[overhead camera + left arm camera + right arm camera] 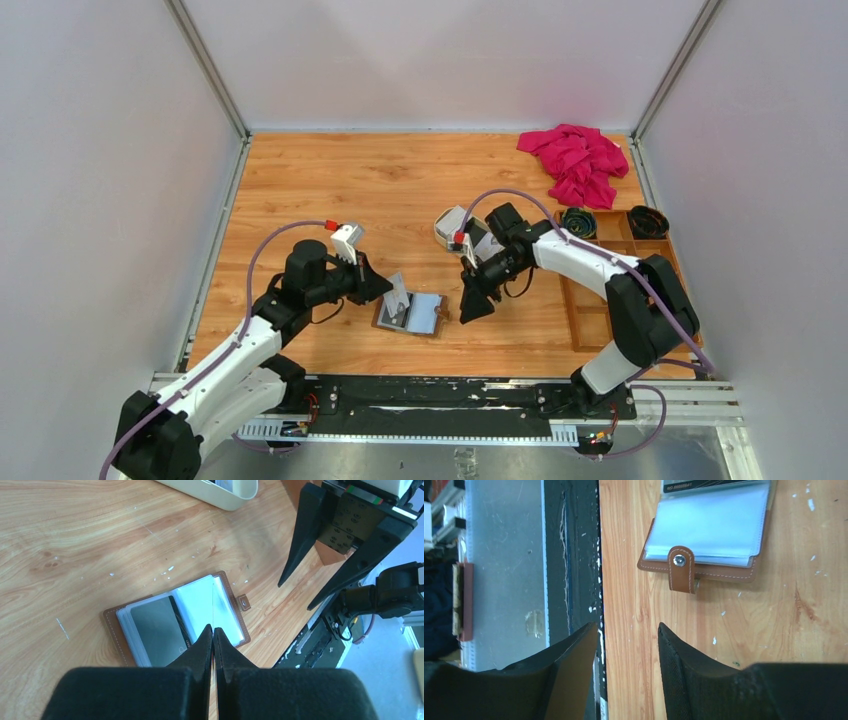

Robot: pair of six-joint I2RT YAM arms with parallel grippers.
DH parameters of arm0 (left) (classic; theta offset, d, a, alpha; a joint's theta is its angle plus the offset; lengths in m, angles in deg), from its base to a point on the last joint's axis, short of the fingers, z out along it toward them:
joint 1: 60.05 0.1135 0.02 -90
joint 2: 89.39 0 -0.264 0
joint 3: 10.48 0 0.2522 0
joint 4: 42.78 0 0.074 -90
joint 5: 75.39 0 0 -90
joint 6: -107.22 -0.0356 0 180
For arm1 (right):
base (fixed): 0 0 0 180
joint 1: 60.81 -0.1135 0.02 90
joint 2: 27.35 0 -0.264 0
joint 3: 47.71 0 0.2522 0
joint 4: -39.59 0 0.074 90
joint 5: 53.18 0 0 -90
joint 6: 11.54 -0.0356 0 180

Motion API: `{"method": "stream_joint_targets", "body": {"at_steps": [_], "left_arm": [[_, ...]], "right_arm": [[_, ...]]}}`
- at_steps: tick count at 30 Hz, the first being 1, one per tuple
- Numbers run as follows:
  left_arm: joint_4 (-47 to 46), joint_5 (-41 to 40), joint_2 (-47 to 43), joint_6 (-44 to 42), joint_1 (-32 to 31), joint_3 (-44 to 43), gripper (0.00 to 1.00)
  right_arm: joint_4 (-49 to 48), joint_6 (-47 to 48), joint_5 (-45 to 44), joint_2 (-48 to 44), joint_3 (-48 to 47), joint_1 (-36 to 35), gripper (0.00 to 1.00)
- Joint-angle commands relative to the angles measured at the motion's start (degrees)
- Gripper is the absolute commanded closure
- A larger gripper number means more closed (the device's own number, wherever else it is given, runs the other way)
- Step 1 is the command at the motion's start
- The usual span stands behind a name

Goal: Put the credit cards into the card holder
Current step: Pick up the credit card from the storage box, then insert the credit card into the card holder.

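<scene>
The left gripper [213,630] clenches a card above the card holder [200,600]. The right gripper [628,626] hangs released, empty, beside its tab edge.

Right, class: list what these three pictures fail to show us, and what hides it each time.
- Left wrist: holder, near edge behind the left jaws.
- Left wrist: tray, contents cut off by the top edge.
- Right wrist: card, print cut off by the top edge.
- Top view: box, partly under the right arm.
</scene>
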Motion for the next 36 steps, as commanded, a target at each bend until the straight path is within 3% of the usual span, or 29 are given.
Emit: {"method": "stream_joint_targets", "body": {"at_steps": [1, 20, 26, 36], "left_arm": [[-1.37, 0.59, -0.42, 0.63, 0.53, 0.7, 1.0], [-1.85, 0.32, 0.26, 0.8, 0.48, 0.87, 1.0], [-2.08, 0.49, 0.79, 1.06, 0.52, 0.56, 1.0], [-2.34, 0.5, 0.24, 1.68, 0.51, 0.87, 1.0]], "right_arm": [[-7.73, -13.72, -1.89, 0.7, 0.78, 0.37, 0.48], [-22.91, -40.32, -9.85, 4.17, 4.4, 2.23, 0.5], [-26.48, -43.68, -10.48, 7.72, 4.84, 1.89, 0.46], [-32.42, -49.66, -11.38, 8.96, 6.88, 1.1, 0.48]]}}
